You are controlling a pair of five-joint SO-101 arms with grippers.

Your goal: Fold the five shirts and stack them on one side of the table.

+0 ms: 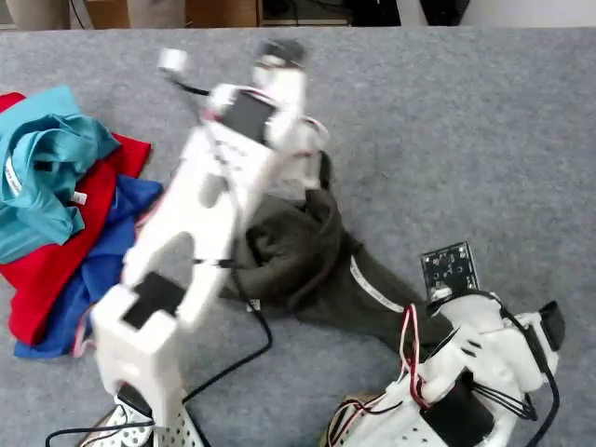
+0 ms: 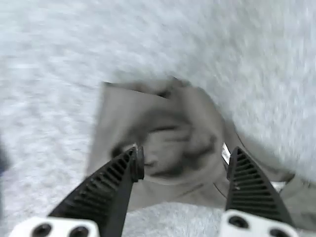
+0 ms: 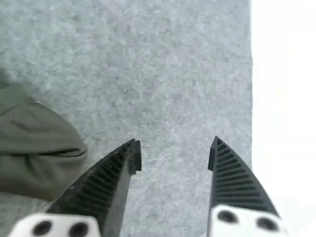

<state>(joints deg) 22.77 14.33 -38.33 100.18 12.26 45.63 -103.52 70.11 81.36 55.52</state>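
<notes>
A dark olive shirt (image 1: 307, 256) lies crumpled in the middle of the grey table. The left arm stretches over it from the front, and its gripper (image 2: 185, 160) hangs open above the bunched cloth (image 2: 173, 138) with nothing between the fingers. My right gripper (image 3: 174, 154) stands open over bare felt near the table's edge, beside one end of the olive shirt (image 3: 34, 148). At the far left lies a heap of a teal shirt (image 1: 42, 168), a red shirt (image 1: 51, 251) and a blue shirt (image 1: 93, 279).
The right arm's body (image 1: 475, 372) sits at the front right with a small circuit board (image 1: 449, 266) beside it. Cables (image 1: 233, 358) trail across the front of the table. The felt table (image 1: 466, 130) is bare at the back right.
</notes>
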